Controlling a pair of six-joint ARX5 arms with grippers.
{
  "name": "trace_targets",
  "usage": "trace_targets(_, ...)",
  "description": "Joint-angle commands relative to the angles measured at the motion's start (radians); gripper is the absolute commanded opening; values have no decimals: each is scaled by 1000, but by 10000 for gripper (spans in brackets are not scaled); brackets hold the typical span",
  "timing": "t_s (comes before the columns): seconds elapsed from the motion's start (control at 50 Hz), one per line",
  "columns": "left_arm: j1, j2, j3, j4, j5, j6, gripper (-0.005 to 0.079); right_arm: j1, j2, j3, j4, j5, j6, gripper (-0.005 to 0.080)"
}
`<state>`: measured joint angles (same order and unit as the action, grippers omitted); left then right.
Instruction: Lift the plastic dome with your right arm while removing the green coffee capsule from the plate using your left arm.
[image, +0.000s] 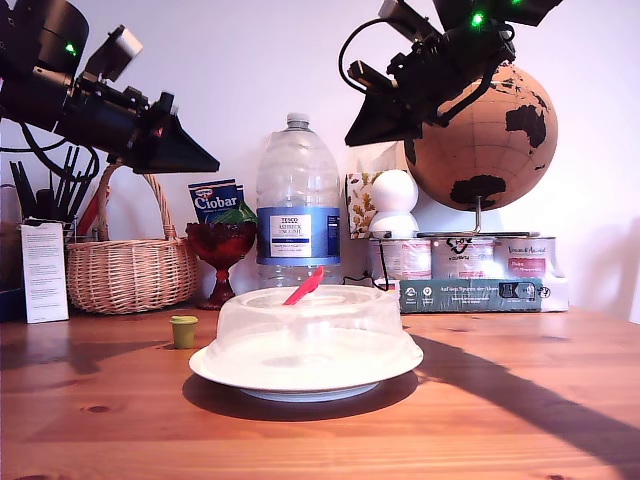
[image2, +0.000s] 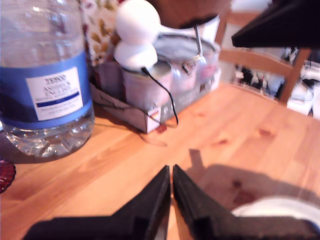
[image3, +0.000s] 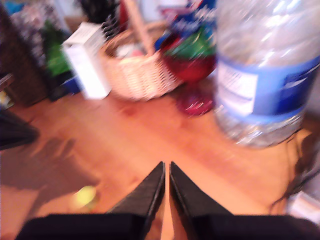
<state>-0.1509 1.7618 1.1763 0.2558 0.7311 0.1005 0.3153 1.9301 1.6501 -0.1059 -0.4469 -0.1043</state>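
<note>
Capsule count: one green coffee capsule (image: 184, 331) stood on the table (image: 520, 400), just beside the one plate (image: 300, 378), toward the exterior view's left. One plastic dome (image: 310, 330) covered that plate. Two grippers, first (image2: 171, 172) and second (image3: 166, 169), hung above, jaws closed, empty.

The second wrist view is smeared: the green coffee capsule (image3: 85, 196) is only a yellowish blob, and the basket's (image3: 142, 75) contents are unreadable.
</note>
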Motion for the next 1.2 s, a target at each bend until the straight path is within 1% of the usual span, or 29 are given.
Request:
trace_targets(0.0,-2,-13,0,15,0,-24,-19,8,-5,0,16,19,4,-12)
trace_targets(0.16,-5,-37,-4,14,0,-53,-19,18,-35,-2,-8,31,2,-12)
trace_targets(0.34,-5,-130,-12,-15,-13,-56,-19,18,-148,-39,5,64,2,-12)
trace_targets(0.5,-5,-197,-17,-69,-15,-56,-19,18,-266,-145,42,84,0,-12)
trace_targets(0.58,-5,-233,-39,-72,-18,-56,-19,18,-318,-206,56,90,11,-12)
trace_targets(0.8,-12,-364,-166,-69,-26,-80,-19,29,-475,-369,58,89,26,-12)
trace_targets(1.04,-45,-557,-321,-69,-34,-100,-19,89,-688,-584,61,98,38,-12)
trace_targets(1.18,-65,-668,-397,-74,-33,-119,-19,141,-811,-684,60,99,48,-12)
